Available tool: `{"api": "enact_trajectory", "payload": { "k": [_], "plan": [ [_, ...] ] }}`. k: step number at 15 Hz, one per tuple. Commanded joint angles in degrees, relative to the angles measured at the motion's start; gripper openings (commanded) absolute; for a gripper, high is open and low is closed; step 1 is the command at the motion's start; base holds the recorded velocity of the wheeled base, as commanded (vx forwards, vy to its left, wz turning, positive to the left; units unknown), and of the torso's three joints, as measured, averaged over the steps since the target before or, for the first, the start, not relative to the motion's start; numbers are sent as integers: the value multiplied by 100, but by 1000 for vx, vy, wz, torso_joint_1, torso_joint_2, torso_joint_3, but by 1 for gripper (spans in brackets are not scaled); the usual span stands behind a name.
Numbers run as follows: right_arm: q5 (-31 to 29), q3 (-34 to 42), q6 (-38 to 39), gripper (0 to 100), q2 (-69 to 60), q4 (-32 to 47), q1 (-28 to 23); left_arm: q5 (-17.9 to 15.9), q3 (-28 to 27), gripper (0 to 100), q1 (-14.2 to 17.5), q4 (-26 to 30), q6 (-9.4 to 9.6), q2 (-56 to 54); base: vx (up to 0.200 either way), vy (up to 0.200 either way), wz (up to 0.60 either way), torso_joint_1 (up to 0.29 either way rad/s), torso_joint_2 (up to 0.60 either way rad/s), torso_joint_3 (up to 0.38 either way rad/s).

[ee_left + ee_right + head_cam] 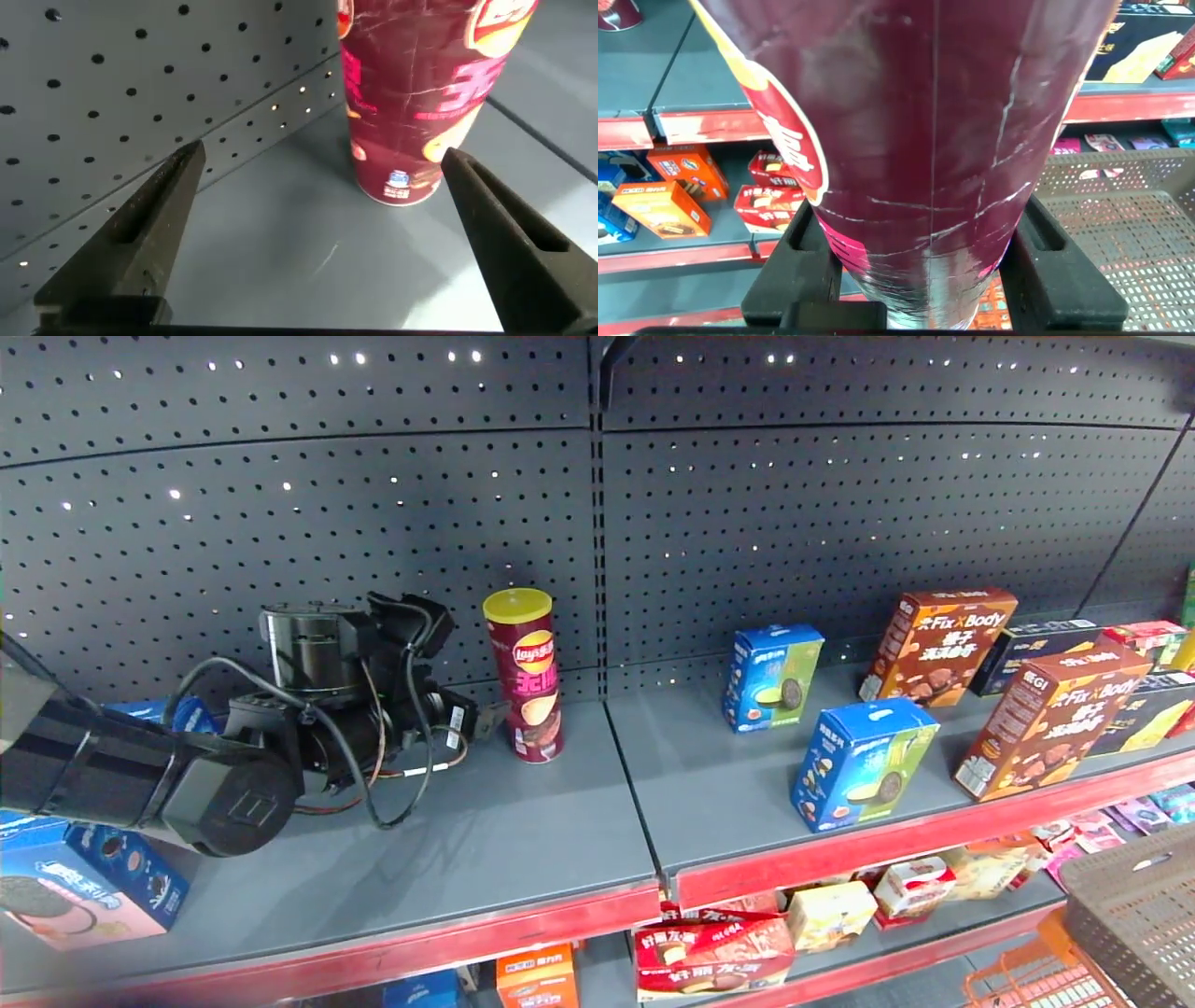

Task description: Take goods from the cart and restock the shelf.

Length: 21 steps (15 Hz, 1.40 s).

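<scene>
Chip cans: 2. First can [523, 674] upright on shelf [467, 840], far centre, just beyond left gripper [322, 157], fingers wide apart. Second can [924, 140] clamped in right gripper [924, 275]. To the right: 2 blue-green boxes [773, 677] [864, 763], 2 brown boxes [936, 644] [1050, 719].

On the shelf [523, 840] a can [527, 677] stood upright near the back panel [747, 523], left of the shelf's seam. The left gripper [320, 154] lay just left of it, jaws apart, not touching. At the front left corner sat a box [84, 887]. Right of the seam stood two small boxes [773, 677], one behind the other, with larger boxes [936, 644] farther right. The basket [1134, 915] sat low at the right, before the lower shelf [934, 919]. The right gripper [924, 271] clasped a second can [924, 140] above it.
</scene>
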Motion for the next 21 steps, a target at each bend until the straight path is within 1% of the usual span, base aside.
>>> {"api": "enact_trajectory", "payload": {
  "k": [1, 3, 4, 5, 6, 8, 9, 10, 12, 15, 17, 21],
  "plan": [
    [1, 6, -3, 0, -6, -1, 3, 87, -42, 100, -23, -16, -1, 131, 0, 0, 0, 0, 0, 0],
    [1, 24, -3, 0, 11, -1, 3, 404, -174, 100, -85, -52, -53, 289, 0, 0, 0, 0, 0, 0],
    [1, 33, -3, 0, 20, -1, 3, 483, -183, 100, -190, -140, -203, 298, 0, 0, 0, 0, 0, 0],
    [1, 50, -3, 0, 20, -1, 3, 509, -183, 100, -357, -201, -537, 289, 0, 0, 0, 0, 0, 0],
    [1, 59, -3, 0, 20, -1, 3, 536, -200, 100, -471, -201, -677, 307, 0, 0, 0, 0, 0, 0],
    [1, 86, -3, 0, 20, -1, 3, 694, -183, 100, -629, -210, -721, 307, 0, 0, 0, 0, 0, 0],
    [1, 94, -3, 0, 11, -1, 3, 720, -156, 100, -717, -210, -818, 298, 0, 0, 0, 0, 0, 0],
    [1, 94, -3, 0, 11, -1, 3, 773, -183, 100, -744, -210, -844, 324, 0, 0, 0, 0, 0, 0],
    [1, 94, -3, 0, 11, -1, 3, 826, -297, 100, -744, -219, -853, 421, 0, 0, 0, 0, 0, 0],
    [10, 121, -3, 0, 11, -1, 3, 896, -604, 100, -726, -219, -871, 614, 0, 0, 0, 0, 0, 0],
    [10, 130, -3, 0, 11, -1, 3, 922, -780, 100, -735, -219, -950, 738, 0, 0, 0, 0, 0, 0],
    [18, 121, -3, 0, 38, -1, 11, 966, -974, 100, -735, -219, -950, 948, 0, 0, 0, 0, 0, 0]
  ]
}}
